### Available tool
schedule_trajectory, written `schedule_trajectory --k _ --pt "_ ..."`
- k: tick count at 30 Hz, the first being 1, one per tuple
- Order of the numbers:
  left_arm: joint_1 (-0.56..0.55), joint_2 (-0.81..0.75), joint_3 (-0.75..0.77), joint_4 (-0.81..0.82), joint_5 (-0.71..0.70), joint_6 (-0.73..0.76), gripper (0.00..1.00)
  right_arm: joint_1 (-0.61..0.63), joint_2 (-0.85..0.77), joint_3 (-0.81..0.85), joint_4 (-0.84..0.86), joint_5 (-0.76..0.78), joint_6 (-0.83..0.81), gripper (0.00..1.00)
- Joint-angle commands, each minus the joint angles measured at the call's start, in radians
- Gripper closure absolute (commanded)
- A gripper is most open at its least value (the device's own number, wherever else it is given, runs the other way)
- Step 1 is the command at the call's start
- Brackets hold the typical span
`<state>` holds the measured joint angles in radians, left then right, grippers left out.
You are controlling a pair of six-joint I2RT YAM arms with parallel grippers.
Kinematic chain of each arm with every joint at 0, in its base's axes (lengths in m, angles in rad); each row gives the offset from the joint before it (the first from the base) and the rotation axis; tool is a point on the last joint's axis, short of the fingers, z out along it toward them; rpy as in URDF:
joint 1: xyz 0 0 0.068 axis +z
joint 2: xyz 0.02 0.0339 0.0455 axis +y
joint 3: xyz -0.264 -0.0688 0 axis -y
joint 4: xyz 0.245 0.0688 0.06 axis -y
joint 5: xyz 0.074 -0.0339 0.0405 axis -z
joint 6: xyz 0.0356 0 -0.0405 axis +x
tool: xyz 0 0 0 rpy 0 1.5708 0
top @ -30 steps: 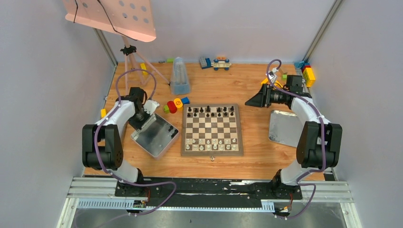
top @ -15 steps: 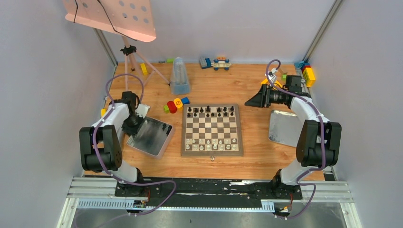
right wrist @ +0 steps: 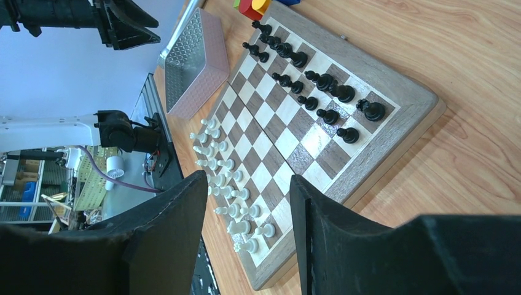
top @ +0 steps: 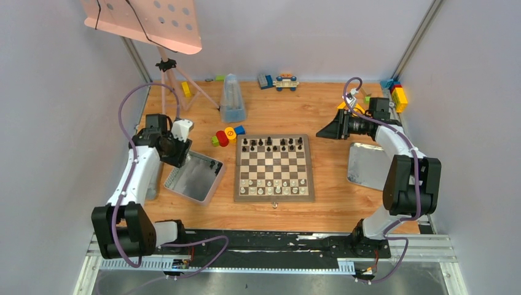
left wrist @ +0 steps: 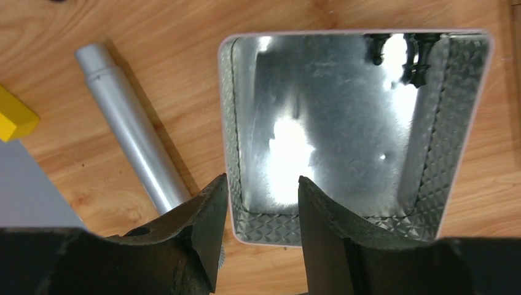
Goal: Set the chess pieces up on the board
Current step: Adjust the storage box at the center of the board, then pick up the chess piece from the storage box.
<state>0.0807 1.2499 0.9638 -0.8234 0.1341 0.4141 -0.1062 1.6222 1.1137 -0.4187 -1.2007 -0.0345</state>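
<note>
The board (top: pixel 273 167) lies mid-table, with several black chess pieces (top: pixel 272 145) on its far rows and several white ones (top: pixel 273 186) on its near rows. The right wrist view shows the same black pieces (right wrist: pixel 319 80) and white pieces (right wrist: pixel 227 178). Two more black pieces (left wrist: pixel 399 52) lie at the far end of the left metal tray (left wrist: pixel 430 147). My left gripper (top: pixel 176 149) is open and empty above that tray's corner; the left wrist view shows it (left wrist: pixel 261 190) there too. My right gripper (top: pixel 325 131) is open and empty, held above the table right of the board's far corner.
A second grey tray (top: pixel 367 165) lies right of the board. Toy blocks (top: pixel 226 135) sit by the board's far left corner. A grey tube (left wrist: pixel 132 141) and a yellow block (left wrist: pixel 15 114) lie left of the left tray (top: pixel 195 177). A metronome (top: pixel 232 98) stands behind.
My left gripper has pulled out of the left tray and moved up. The tray has shifted left and now lies flat. The right arm has not moved.
</note>
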Motion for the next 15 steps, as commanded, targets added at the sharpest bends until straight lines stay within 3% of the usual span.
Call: schedule_trajectory --k 1,6,15 --pt "-0.059 -0.017 -0.012 0.072 0.158 -0.003 0.48 0.007 0.014 0.043 0.007 -0.007 -0.038 0.48" --pt "-0.167 0.073 -0.019 0.175 0.202 -0.043 0.50 0.013 0.010 0.040 0.002 0.000 -0.046 0.47" --pt "-0.231 0.310 0.027 0.248 0.182 -0.086 0.55 0.013 0.012 0.038 0.000 0.007 -0.054 0.47"
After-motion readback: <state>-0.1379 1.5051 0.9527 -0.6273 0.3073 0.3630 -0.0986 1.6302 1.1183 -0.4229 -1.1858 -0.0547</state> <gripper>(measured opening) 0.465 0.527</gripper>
